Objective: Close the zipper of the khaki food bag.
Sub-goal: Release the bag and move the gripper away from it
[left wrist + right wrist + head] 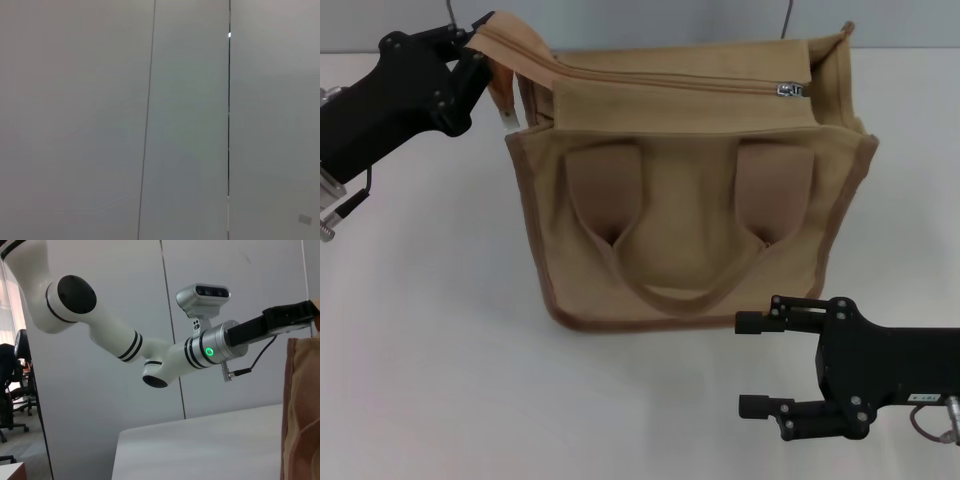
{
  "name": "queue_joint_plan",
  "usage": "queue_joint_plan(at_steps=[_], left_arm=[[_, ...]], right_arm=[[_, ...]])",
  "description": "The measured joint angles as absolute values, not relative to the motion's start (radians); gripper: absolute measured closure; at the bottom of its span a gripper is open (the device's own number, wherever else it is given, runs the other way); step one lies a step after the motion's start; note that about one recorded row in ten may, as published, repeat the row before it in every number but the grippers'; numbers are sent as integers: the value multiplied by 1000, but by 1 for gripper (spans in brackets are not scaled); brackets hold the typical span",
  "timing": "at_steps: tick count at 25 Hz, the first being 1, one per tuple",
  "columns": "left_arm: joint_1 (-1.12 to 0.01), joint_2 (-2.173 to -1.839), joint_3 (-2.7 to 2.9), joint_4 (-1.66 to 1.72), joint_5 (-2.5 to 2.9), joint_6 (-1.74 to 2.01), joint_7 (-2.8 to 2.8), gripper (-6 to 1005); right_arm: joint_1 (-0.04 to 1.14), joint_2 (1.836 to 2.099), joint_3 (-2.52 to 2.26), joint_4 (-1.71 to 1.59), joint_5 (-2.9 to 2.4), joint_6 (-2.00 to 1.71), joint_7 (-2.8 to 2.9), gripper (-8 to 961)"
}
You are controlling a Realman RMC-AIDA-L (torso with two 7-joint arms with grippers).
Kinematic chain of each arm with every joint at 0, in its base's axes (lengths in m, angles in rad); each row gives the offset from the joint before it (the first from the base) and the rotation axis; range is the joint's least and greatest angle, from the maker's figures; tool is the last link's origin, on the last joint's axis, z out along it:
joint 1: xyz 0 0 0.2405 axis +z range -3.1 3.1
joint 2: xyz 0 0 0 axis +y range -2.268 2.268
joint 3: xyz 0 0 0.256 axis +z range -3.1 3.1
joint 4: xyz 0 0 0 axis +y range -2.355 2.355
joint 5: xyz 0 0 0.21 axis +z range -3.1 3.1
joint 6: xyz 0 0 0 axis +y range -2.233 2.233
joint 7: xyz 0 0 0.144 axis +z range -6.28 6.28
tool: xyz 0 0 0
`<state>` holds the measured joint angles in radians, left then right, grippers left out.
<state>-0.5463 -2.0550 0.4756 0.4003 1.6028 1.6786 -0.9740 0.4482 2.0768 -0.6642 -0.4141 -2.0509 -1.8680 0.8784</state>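
Note:
The khaki food bag [690, 190] stands on the white table in the head view, with one looped handle hanging down its front. The zipper [670, 82] runs along the flat top, and its silver slider [788, 90] sits near the bag's right end. The zipper line left of the slider looks joined. My left gripper [475, 50] is shut on the raised fabric end at the bag's top left corner. My right gripper [752, 364] is open and empty, low in front of the bag's right side. The right wrist view shows the bag's edge [302, 410] and the left arm [200, 352].
The white table [440, 350] stretches around the bag, with bare surface to its left and front. A grey panelled wall [150, 120] fills the left wrist view. An office chair [15, 390] stands far off beyond the table.

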Motion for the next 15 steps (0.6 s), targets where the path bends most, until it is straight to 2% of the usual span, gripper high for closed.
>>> queue_joint_plan(at_steps=[7, 11, 15], left_arm=[[-504, -2047, 472, 407, 1599, 1675, -1027, 970], [-481, -2036, 492, 451, 1617, 1681, -1083, 816], [-446, -2000, 525, 509, 1669, 1699, -1168, 634]], right_arm=[[465, 2077, -664, -395, -2045, -1851, 880, 202], [476, 2077, -664, -387, -2045, -1837, 884, 202], [487, 2078, -664, -379, -2044, -1828, 885, 203]])
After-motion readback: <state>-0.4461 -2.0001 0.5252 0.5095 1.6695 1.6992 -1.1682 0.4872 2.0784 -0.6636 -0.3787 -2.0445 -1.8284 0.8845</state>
